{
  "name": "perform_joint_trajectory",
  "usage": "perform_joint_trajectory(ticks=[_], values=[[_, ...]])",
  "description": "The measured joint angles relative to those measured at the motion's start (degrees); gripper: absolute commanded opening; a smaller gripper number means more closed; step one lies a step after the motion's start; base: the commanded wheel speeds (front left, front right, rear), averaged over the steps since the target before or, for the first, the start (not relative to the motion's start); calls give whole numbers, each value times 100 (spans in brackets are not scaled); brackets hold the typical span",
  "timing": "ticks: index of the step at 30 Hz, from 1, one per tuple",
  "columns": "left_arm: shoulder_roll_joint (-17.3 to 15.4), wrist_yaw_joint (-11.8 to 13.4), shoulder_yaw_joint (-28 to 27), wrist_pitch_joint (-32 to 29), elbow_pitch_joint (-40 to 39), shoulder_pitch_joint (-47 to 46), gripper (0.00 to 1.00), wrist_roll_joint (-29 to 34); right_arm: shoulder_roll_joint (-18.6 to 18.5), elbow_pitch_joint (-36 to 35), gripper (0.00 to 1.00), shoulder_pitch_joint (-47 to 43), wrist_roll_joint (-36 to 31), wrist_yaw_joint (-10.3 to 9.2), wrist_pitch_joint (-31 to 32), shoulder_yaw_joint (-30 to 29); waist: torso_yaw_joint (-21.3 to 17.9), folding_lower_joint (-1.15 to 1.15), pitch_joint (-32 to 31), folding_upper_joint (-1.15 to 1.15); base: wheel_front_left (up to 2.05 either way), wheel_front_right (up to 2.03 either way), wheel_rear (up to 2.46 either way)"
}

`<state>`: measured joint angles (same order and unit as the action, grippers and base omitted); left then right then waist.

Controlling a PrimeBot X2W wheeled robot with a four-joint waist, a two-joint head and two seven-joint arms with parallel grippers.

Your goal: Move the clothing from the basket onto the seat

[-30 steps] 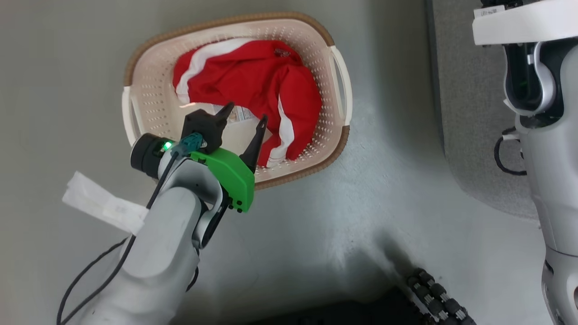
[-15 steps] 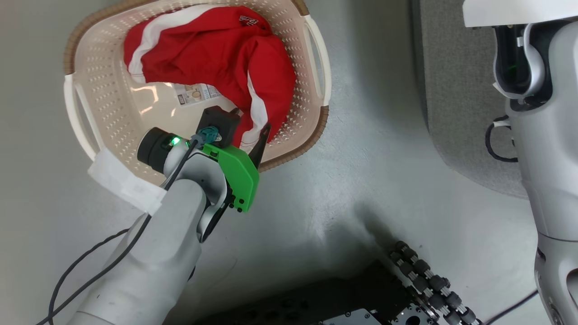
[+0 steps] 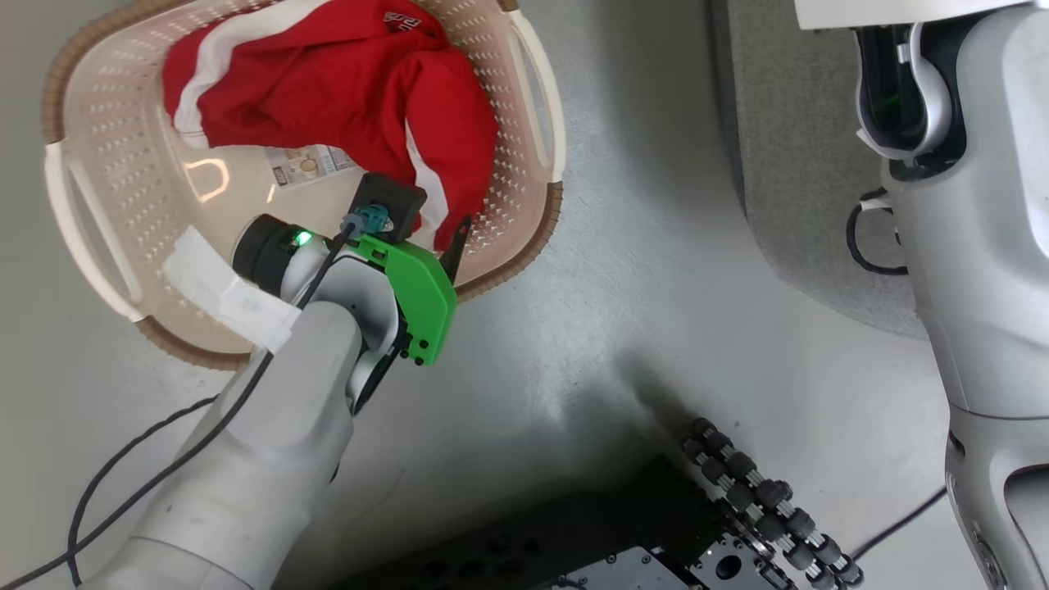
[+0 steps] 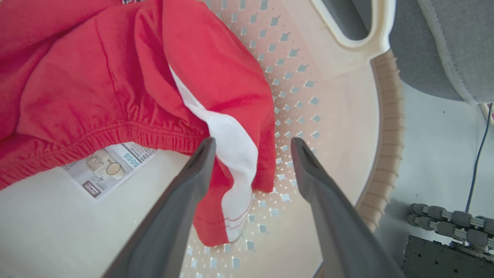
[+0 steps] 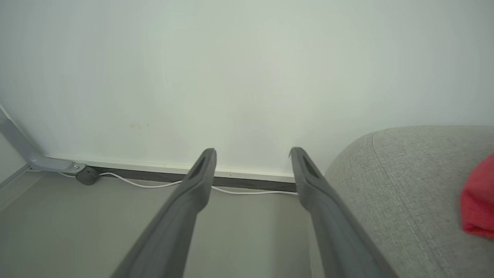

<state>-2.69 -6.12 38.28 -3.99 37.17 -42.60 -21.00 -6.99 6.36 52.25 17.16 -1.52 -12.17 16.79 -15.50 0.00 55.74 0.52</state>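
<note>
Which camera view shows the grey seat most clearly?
The right wrist view: the seat shows its rounded edge, stitched seam and fabric close up. The head view has a cropped strip of it; the left wrist view, one corner beyond the basket.

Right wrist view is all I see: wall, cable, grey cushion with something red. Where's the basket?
Observer: On the floor, the basket stands left of the seat, apart from it.
Operator: Anything inside?
Observer: Red clothing with white stripes, bunched at one end.
Operator: Has a claw got it?
Observer: No. The left claw is open, its fingers either side of a white-striped edge.
</note>
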Motion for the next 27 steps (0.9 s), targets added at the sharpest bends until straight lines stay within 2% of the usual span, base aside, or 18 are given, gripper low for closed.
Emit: perform_joint_trajectory(ticks=[12,17,27], values=[[-2,19,-87,3,558,-383,100,0,85,136,100,149,-1,42,-119,58,-287,0,253,0,0,0,0],[-2,215,-91,69,788,-514,100,109,99,188,100,149,-1,42,-143,62,-320,0,275,0,0,0,0],[-3,259,-66,192,1109,-592,100,89,122,275,100,149,-8,42,-149,80,-318,0,298,0,0,0,0]])
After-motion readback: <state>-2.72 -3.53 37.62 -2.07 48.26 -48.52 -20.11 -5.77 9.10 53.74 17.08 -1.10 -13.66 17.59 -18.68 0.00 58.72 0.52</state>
